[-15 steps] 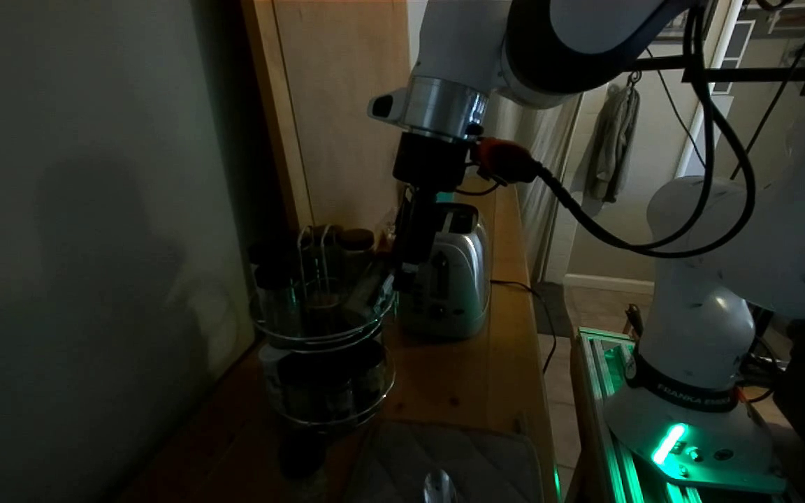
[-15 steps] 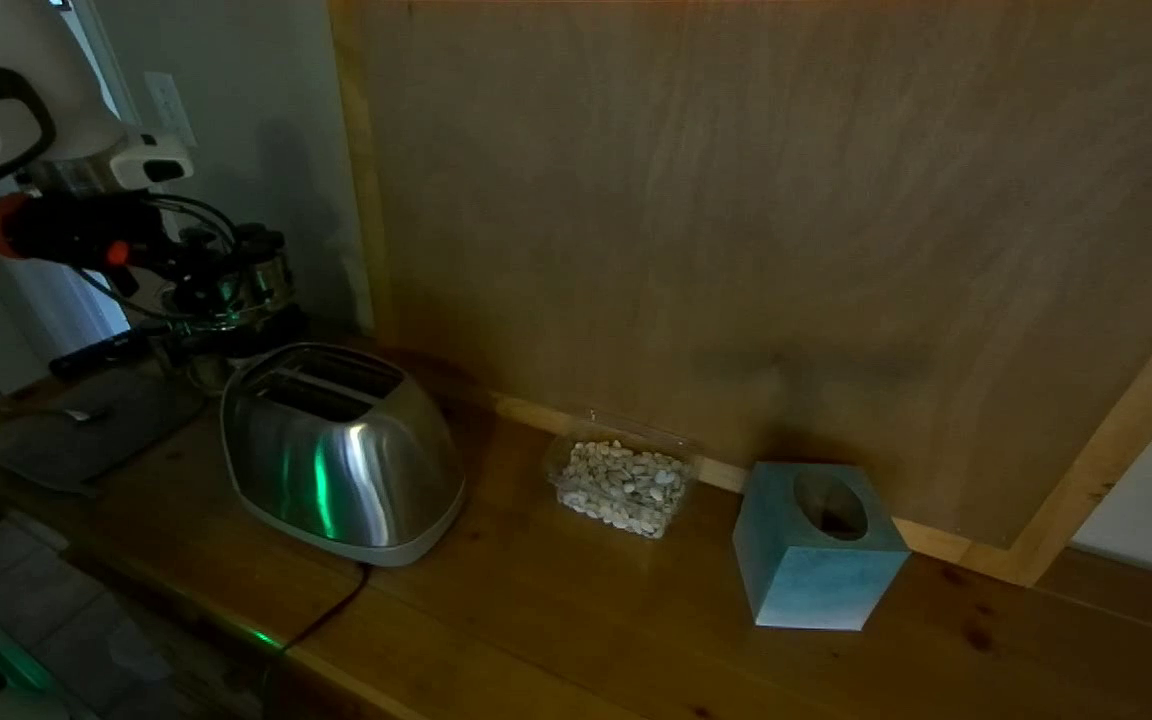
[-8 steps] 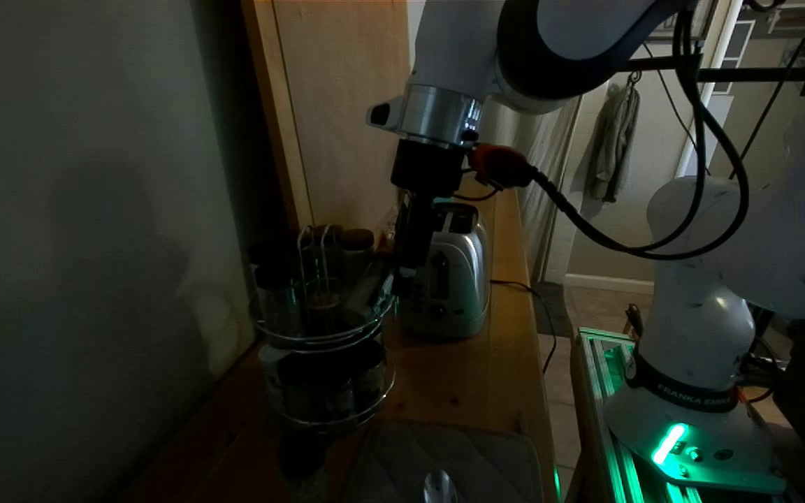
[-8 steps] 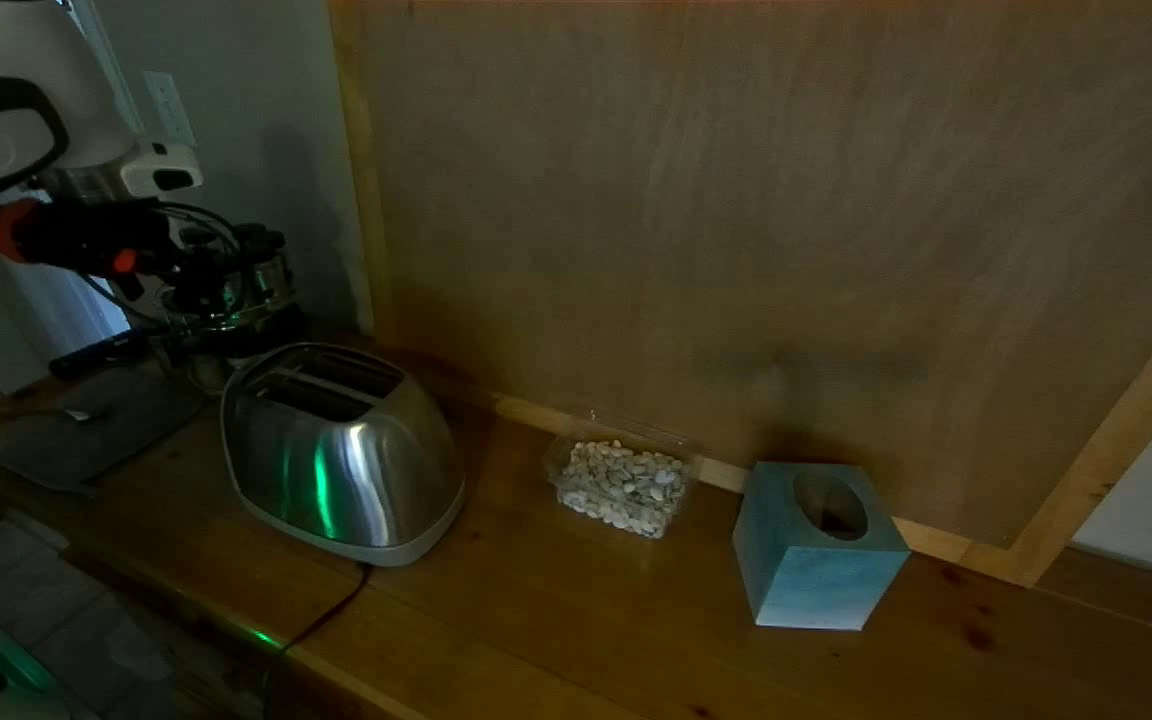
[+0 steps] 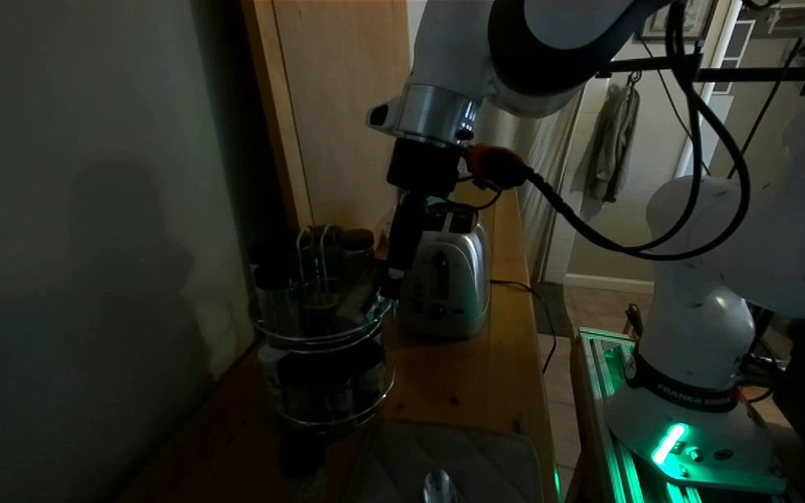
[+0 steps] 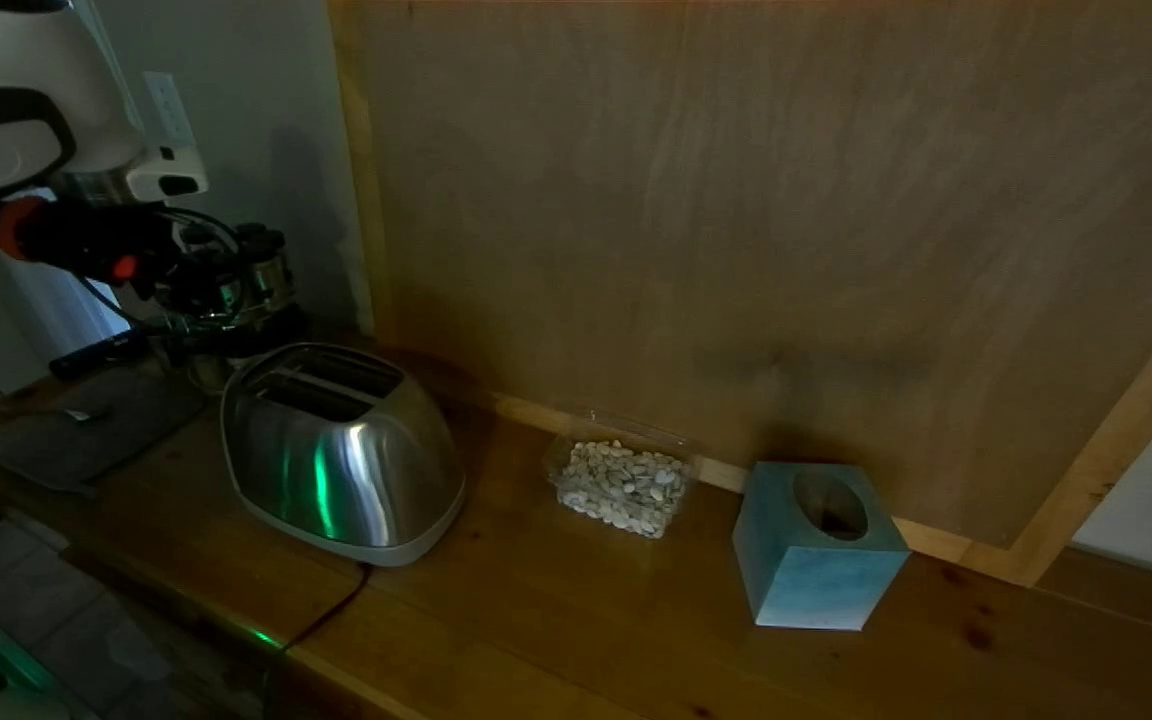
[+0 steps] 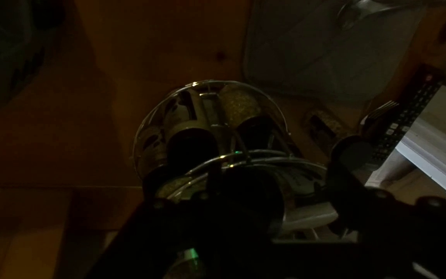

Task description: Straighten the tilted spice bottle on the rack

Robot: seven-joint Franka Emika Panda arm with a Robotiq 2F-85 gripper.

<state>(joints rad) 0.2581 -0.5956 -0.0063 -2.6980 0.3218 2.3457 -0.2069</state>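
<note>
The rack (image 5: 325, 421) is a round two-tier wire carousel with several dark-capped jars; its rings also show in the wrist view (image 7: 223, 81). The tilted spice bottle (image 7: 304, 209) leans on the upper tier, its dark cap at left and its labelled glass body at right. It shows dimly in an exterior view (image 5: 360, 297). My gripper (image 7: 281, 166) has its fingers apart, one by the cap and one by the body's far end; contact is too dark to tell. The gripper is at the rack's upper edge in both exterior views (image 5: 391, 283) (image 6: 216, 290).
The steel toaster (image 6: 346, 470) stands close beside the rack. A quilted mat (image 5: 451, 457) with a spoon (image 5: 439, 485) lies in front. A loose jar (image 5: 302, 464) is at the rack's foot. A remote (image 7: 397, 128) lies nearby. A wall is close behind the rack.
My gripper has shifted slightly toward the rack and a little lower, around the tilted bottle. The other jars, the rack and the toaster have not visibly moved.
</note>
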